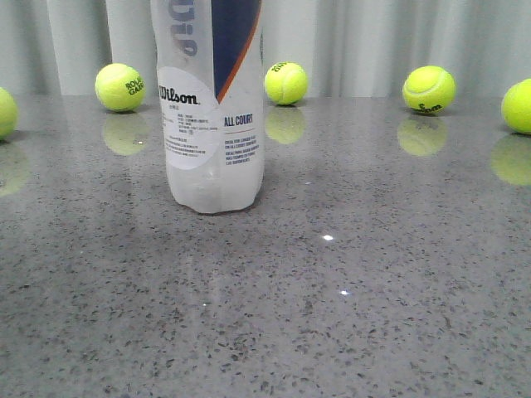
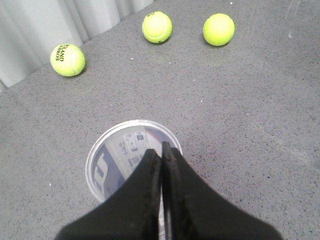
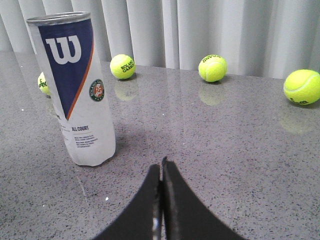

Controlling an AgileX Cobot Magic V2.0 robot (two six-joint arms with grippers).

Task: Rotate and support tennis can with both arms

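Observation:
The tennis can (image 1: 214,108) stands upright on the grey table, left of the middle in the front view, with its white and navy Wilson label facing me and its top cut off by the frame. The left wrist view looks down at a slant into its open metal rim (image 2: 102,145); it looks empty. My left gripper (image 2: 161,150) is shut and empty, directly above the can's mouth. The right wrist view shows the can (image 3: 75,90) standing upright, apart from my right gripper (image 3: 161,165), which is shut and empty low over the table. Neither gripper shows in the front view.
Yellow-green tennis balls lie along the table's far edge before a pale curtain: (image 1: 120,87), (image 1: 286,83), (image 1: 429,89), with one at each side edge (image 1: 518,106), (image 1: 4,112). The grey speckled table (image 1: 332,290) stretches to the front.

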